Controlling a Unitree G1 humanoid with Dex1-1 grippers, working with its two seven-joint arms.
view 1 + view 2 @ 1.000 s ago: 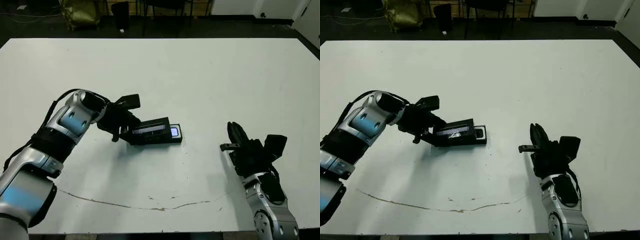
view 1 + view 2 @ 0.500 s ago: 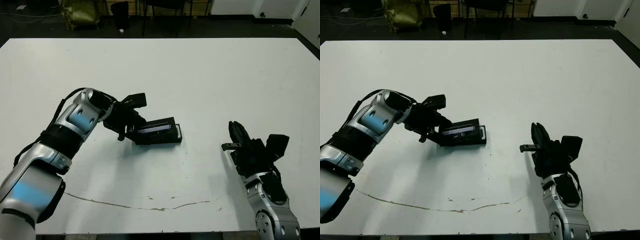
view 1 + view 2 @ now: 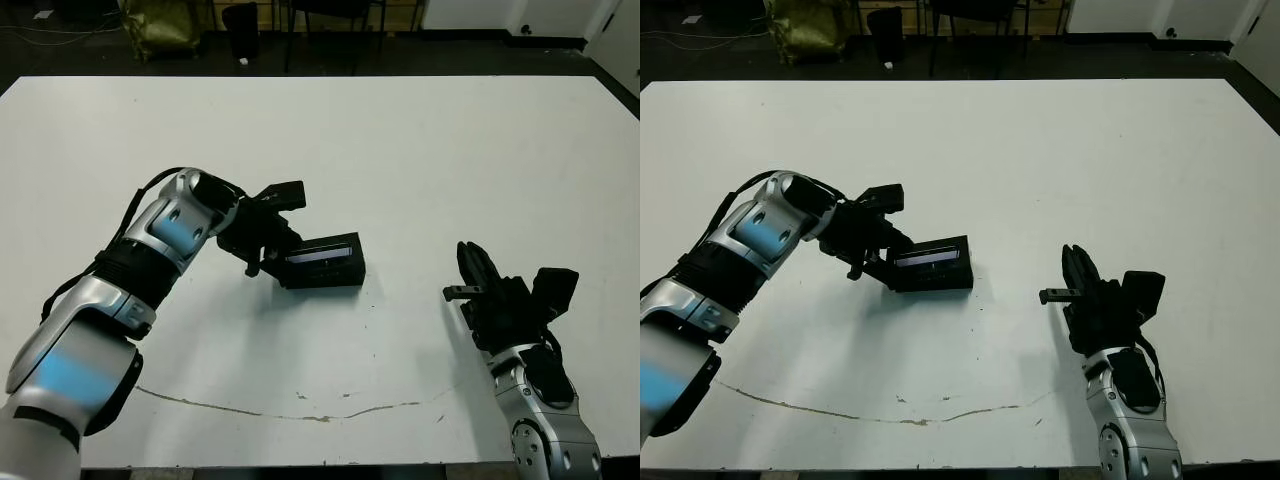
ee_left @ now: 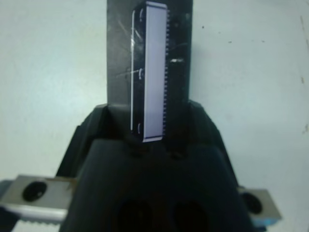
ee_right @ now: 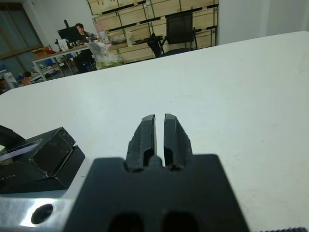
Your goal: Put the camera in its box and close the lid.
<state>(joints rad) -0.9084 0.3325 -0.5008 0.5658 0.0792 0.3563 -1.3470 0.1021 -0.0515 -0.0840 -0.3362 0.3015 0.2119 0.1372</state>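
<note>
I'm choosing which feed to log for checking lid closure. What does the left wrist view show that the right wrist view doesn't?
Only the left wrist view shows the flat black lid's glossy window strip face-on, running straight out from the left gripper. Only the right wrist view shows the right gripper, fingers together, and a person at a distant desk. Both show the black lidded box on the white table.

I see a white counter [image 3: 420, 150] with a thin brownish crack or scratch line [image 3: 300, 412] running along its near edge. Beyond the far edge, on a dark floor, I make out a yellowish bag [image 3: 160, 25] and dark chair legs. In the right wrist view I see a black office chair [image 5: 179, 29], wooden shelving [image 5: 145, 12] and a person [image 5: 79, 33] seated at a cluttered desk.
</note>
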